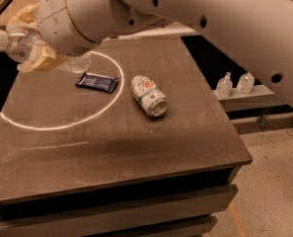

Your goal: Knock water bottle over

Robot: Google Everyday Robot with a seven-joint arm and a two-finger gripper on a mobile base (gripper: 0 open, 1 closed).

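Note:
The water bottle is clear ribbed plastic with a white cap. It is tilted almost flat at the far left, cap pointing left, its base over the table's back left part. My gripper is at the upper left. Its tan fingers sit on both sides of the bottle's upper body and are shut on it. The large white arm runs from the gripper across the top of the view to the right and hides much of the desk behind the table.
A dented white-and-green can lies on its side mid-table. A dark blue packet lies left of it. A bright ring of light marks the dark table. Two pump bottles stand on a shelf to the right.

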